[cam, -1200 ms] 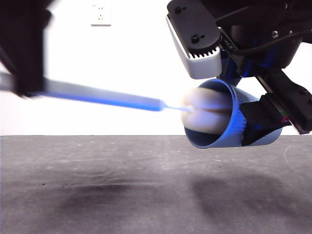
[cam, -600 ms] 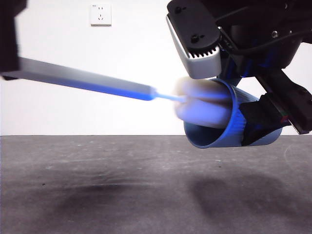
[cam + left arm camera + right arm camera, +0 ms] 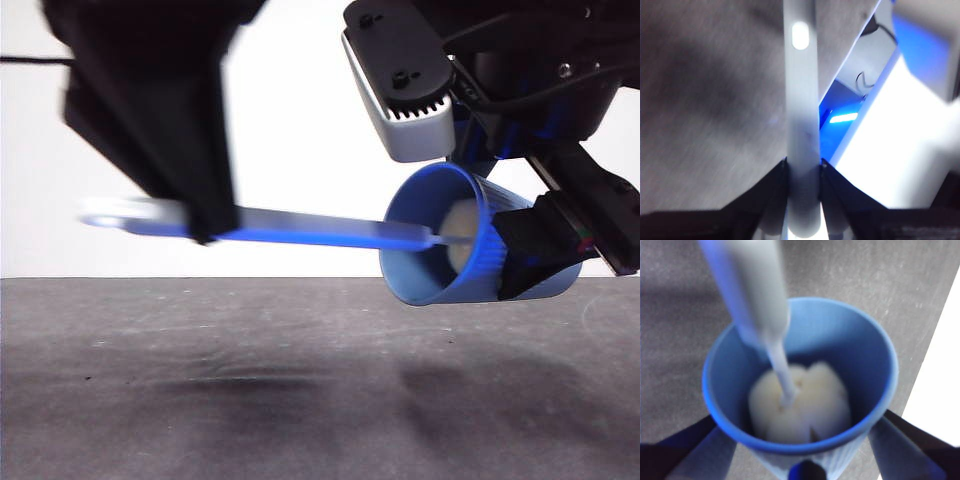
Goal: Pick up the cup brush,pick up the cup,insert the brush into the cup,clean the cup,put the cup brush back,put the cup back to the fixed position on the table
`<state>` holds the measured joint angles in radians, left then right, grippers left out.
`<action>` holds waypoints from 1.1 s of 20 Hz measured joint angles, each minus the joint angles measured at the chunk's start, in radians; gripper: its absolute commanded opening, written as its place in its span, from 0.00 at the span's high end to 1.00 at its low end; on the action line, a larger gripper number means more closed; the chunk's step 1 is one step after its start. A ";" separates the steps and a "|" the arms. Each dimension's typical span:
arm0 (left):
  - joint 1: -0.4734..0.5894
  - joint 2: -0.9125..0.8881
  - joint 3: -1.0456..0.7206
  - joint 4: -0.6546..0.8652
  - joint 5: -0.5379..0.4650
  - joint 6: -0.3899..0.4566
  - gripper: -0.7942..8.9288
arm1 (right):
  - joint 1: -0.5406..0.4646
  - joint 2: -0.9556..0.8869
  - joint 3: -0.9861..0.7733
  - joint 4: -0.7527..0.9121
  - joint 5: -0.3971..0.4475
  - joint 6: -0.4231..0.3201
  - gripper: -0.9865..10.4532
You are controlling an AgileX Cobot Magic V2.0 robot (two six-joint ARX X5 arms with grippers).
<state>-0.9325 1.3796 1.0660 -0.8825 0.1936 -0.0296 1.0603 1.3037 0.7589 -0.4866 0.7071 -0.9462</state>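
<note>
One ribbed blue cup swallows cream sponge brush.

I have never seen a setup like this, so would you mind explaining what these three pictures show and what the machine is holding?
This is a two-armed robot at a dark grey table. One picture looks level across the table from the front; the other two come from cameras on each wrist. The right hand is shut on a blue ribbed cup, held tipped on its side above the table. The left hand is shut on the grey handle of a cup brush. Its cream sponge head sits deep inside the cup, as the right wrist picture shows. I can see nothing lying on the table itself.
</note>
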 measured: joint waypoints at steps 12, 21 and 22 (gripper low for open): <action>-0.004 -0.040 0.000 -0.132 -0.055 -0.017 0.93 | 0.013 0.000 0.000 -0.069 0.000 0.133 0.93; -0.004 -0.304 0.000 -0.407 -0.203 -0.024 0.93 | -0.014 -0.085 0.000 -0.092 0.001 0.349 0.93; -0.003 -0.319 0.000 -0.421 -0.211 -0.029 0.93 | -0.015 -0.100 0.000 -0.092 0.002 0.355 0.93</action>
<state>-0.9360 1.0607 1.0660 -1.3033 -0.0170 -0.0582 1.0451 1.2034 0.7589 -0.5785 0.7090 -0.5915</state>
